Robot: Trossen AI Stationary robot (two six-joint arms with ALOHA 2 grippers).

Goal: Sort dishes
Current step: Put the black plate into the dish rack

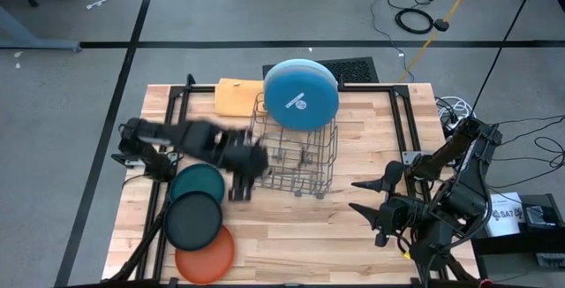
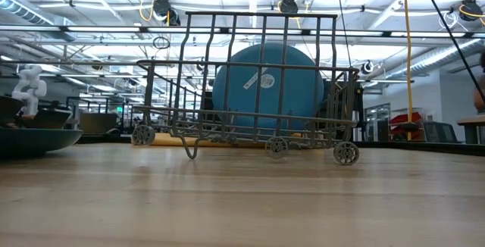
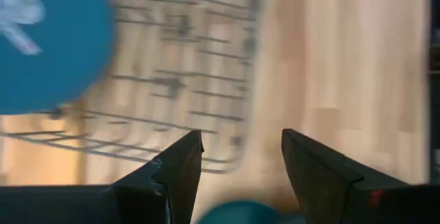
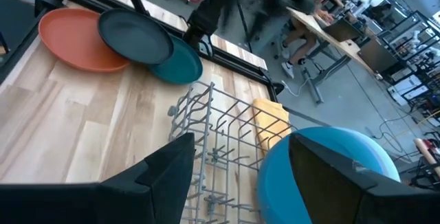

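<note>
My left gripper [image 1: 240, 191], jaws spread and empty, sits left of centre by the metal wire rack [image 1: 296, 160]. Next: drop onto the small black plate [image 1: 199, 182] rim. Medium blue plate [image 1: 302, 94] stands racked. Right gripper [image 1: 375, 208] waits lower right, spread.

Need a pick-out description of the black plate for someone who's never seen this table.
Start at the wire dish rack in the middle of the wooden table, then look toward the table's front left corner, where three small plates overlap in a row. The black plate is the middle one, overlapping the dark teal plate nearer the rack and the orange plate at the table edge.
</note>
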